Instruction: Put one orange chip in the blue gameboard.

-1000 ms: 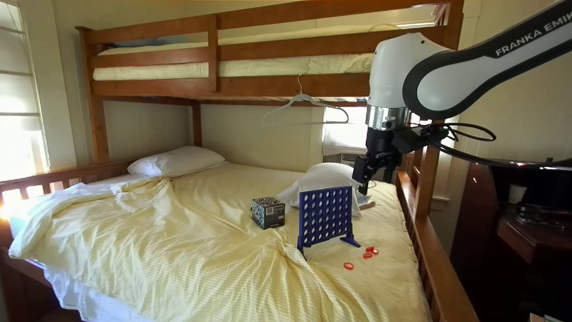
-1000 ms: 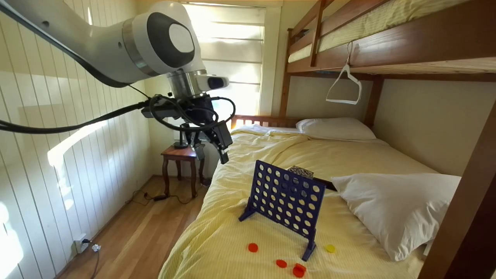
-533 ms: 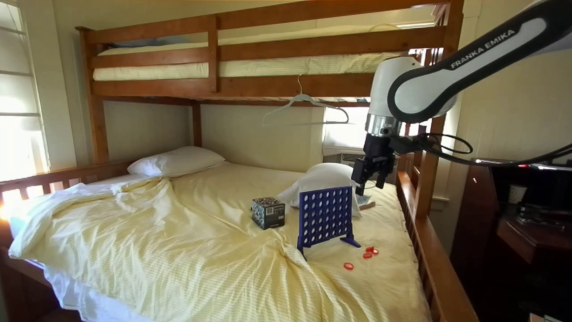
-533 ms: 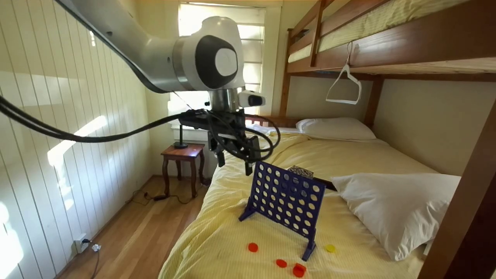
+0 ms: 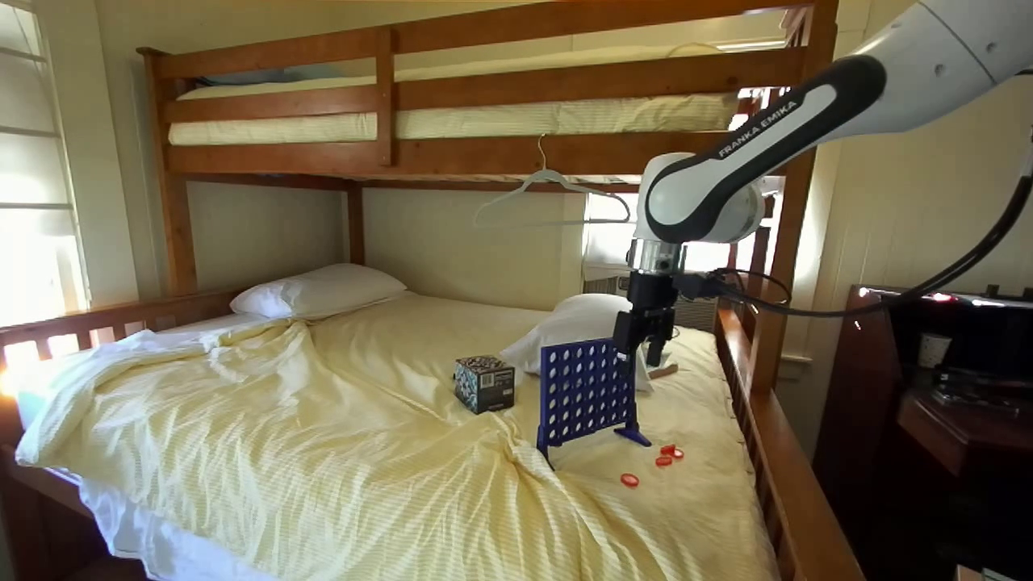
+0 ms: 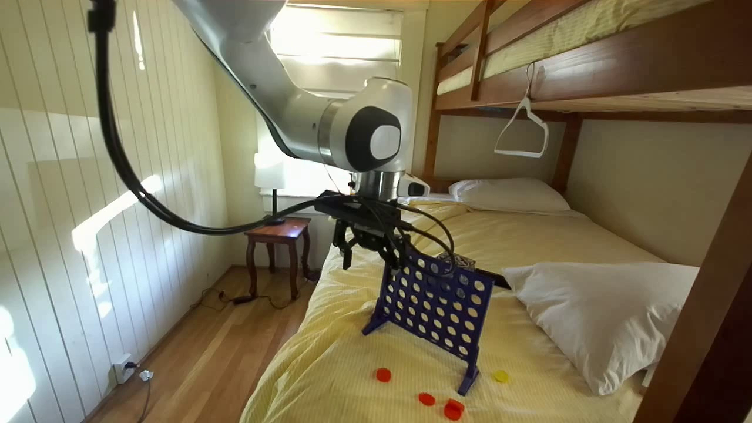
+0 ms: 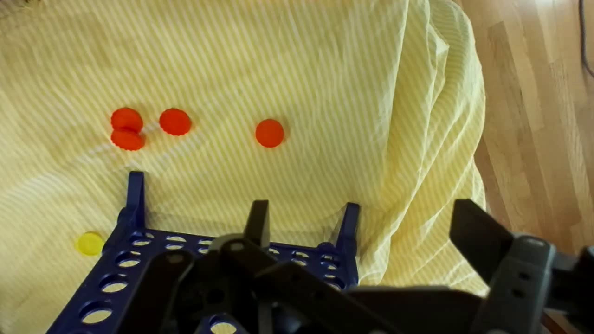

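Gripper (image 6: 371, 265) jaws apart near gameboard (image 6: 433, 316). Four orange chips (image 7: 175, 122) on bed (image 5: 323, 452) beside it. Arm (image 5: 763, 133) reads "FRANKA EMIKA".

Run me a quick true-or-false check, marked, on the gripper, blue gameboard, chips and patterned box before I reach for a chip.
1. The gripper is open. True.
2. The blue gameboard stands upright on the bed. True.
3. All four orange chips lie apart from one another. False: two overlap.
4. The yellow chip touches an orange chip. False: it lies apart from them, beside the blue gameboard.
5. The patterned box stands on the bed. True.
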### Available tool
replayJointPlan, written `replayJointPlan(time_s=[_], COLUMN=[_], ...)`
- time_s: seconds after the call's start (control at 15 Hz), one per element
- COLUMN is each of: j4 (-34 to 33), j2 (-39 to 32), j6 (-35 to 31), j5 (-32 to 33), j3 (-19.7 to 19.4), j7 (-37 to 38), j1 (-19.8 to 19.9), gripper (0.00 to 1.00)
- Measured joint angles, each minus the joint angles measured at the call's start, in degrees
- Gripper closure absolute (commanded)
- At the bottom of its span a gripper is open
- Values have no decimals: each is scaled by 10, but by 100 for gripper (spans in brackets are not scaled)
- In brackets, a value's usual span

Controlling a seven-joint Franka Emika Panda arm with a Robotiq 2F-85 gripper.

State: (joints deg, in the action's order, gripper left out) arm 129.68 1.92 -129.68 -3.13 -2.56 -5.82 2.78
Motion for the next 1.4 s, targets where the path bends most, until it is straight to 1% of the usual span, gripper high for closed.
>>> replayJointPlan(time_s=[0.47,0.6,0.73,1.07,1.4], j4=[-70,-85,-94,-79,-73], j2=[-135,-166,-190,-210,-210], j6=[4,4,-11,-91,-102], j5=[0,0,0,-10,-14], j3=[-8,-12,-15,-15,-15], j7=[19,24,35,71,84], j1=[7,10,14,22,25], gripper=[0,0,0,0,0])
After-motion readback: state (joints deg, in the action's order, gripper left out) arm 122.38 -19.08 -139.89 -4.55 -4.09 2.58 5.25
